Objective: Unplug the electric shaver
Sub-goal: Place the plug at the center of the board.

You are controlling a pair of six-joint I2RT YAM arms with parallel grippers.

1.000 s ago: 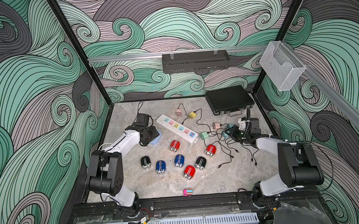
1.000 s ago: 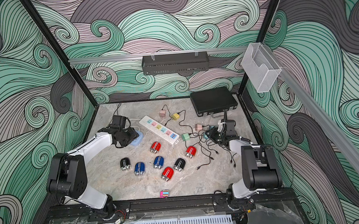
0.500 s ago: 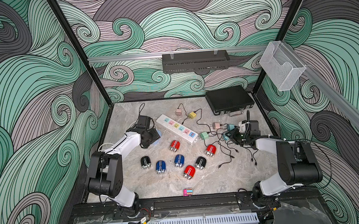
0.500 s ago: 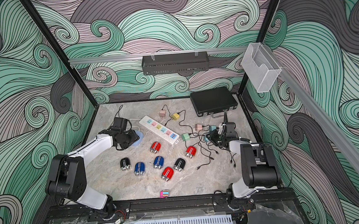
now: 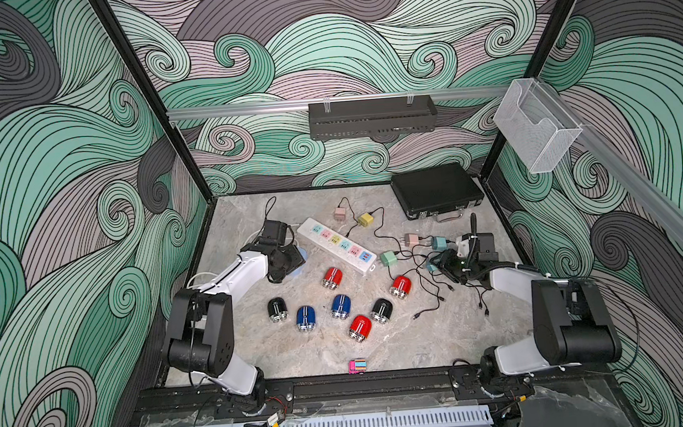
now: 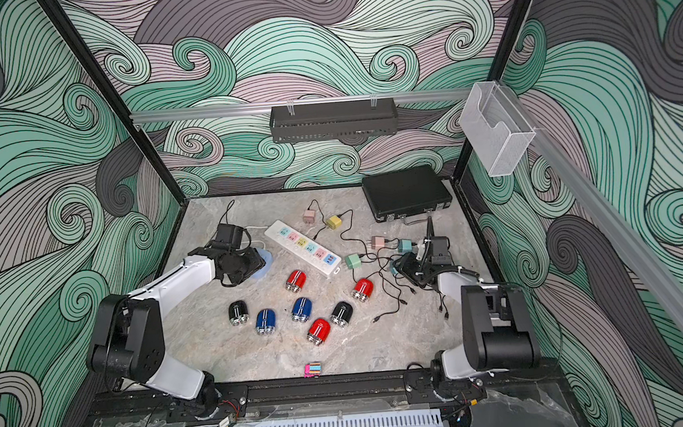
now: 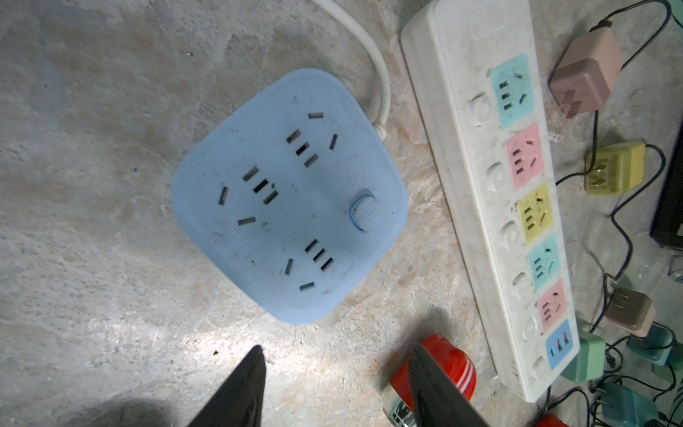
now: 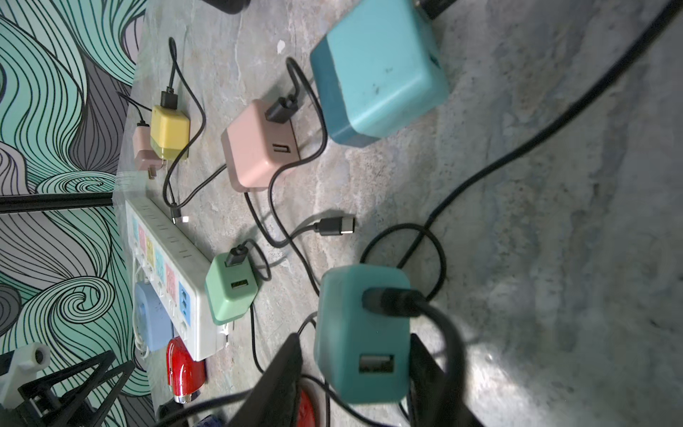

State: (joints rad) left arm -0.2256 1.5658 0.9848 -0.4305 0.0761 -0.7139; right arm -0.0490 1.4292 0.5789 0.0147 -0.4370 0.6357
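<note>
Two grippers low. Widens right gripper (image 8: 354, 338) jaws off teal charger (image 8: 364, 295) since a second ago, releasing; holds left gripper (image 7: 337, 349) parted, empty, near blue socket block (image 7: 288, 192). Likely done unplugging.

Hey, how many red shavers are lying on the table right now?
3. One red shaver lies beside the white power strip, one sits just in front of the green charger, and one lies nearest the front edge. The arms could hide more.
</note>
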